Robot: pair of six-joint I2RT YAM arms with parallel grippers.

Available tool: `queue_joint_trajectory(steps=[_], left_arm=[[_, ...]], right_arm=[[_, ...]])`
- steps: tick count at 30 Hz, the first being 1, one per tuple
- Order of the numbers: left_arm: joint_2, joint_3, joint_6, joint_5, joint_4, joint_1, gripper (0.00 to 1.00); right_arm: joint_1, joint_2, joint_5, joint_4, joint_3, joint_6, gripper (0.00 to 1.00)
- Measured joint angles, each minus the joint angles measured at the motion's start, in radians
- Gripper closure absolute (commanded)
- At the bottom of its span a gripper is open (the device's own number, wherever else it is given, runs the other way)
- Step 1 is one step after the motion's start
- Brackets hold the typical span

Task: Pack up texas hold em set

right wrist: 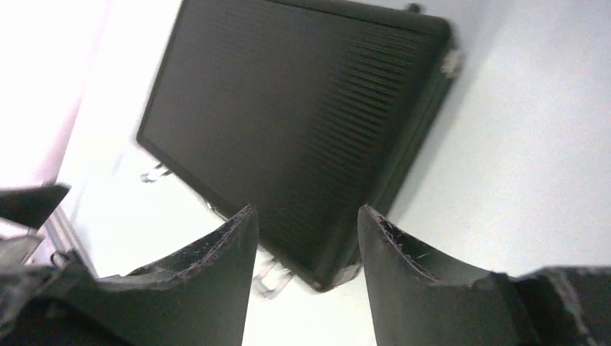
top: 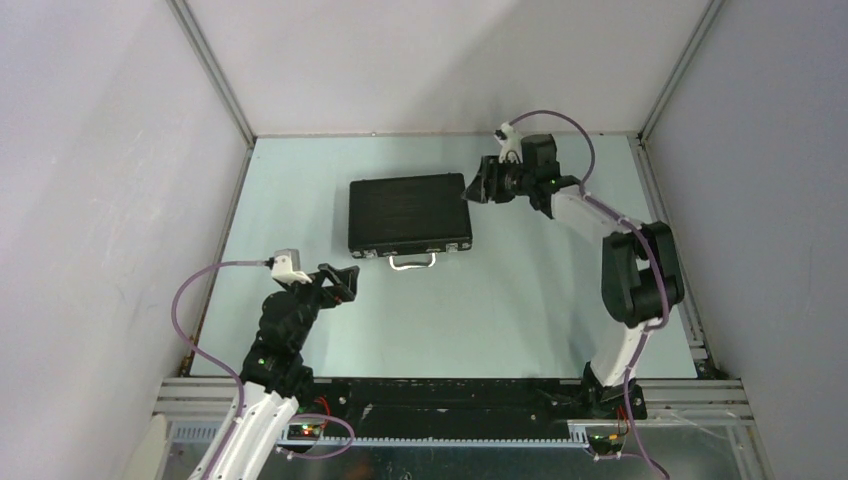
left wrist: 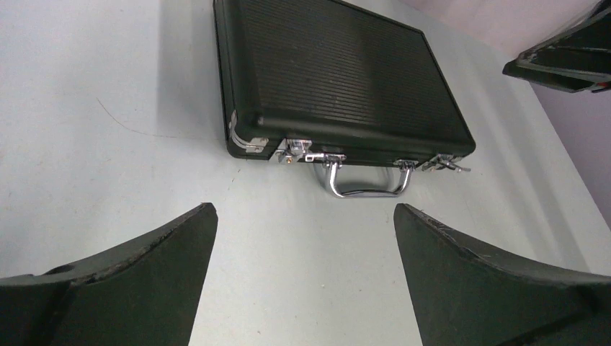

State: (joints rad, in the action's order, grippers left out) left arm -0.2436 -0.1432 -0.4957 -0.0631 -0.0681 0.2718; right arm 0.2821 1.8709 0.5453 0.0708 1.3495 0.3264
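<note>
The black ribbed briefcase (top: 408, 213) lies closed and flat on the table, its metal handle (top: 413, 262) and latches facing the near side. It also shows in the left wrist view (left wrist: 339, 79) and the right wrist view (right wrist: 288, 122). My left gripper (top: 343, 282) is open and empty, low over the table, near-left of the case with the handle (left wrist: 367, 184) ahead of it. My right gripper (top: 477, 187) is open and empty, just off the case's right end near its far right corner. Chips, card decks, dice and the triangular piece are out of view.
Grey enclosure walls with metal frame posts (top: 215, 75) stand on three sides of the pale table (top: 520, 310). The arm bases and a black rail (top: 440, 395) line the near edge.
</note>
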Motion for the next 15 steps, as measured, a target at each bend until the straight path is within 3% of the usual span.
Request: queue_joint_trajectory(steps=[5, 8, 9, 11, 15], left_arm=[[-0.011, 0.002, 0.0, 0.014, 0.0, 0.0, 0.0], [-0.011, 0.002, 0.0, 0.015, 0.001, 0.0, 0.0], [-0.011, 0.002, 0.0, 0.015, 0.001, 0.0, 0.0], [-0.013, 0.002, -0.001, 0.015, 0.001, 0.0, 0.0], [-0.047, 0.002, -0.003, 0.014, 0.006, 0.0, 0.0]], right_arm=[[0.072, -0.137, 0.015, -0.01, -0.093, -0.007, 0.39], [0.084, -0.199, -0.021, 0.009, -0.116, -0.021, 0.26], [0.093, -0.214, -0.05, 0.019, -0.119, -0.026, 0.11], [0.112, -0.235, -0.136, 0.036, -0.122, -0.043, 0.02], [0.193, -0.25, -0.352, 0.069, -0.122, -0.076, 0.0]])
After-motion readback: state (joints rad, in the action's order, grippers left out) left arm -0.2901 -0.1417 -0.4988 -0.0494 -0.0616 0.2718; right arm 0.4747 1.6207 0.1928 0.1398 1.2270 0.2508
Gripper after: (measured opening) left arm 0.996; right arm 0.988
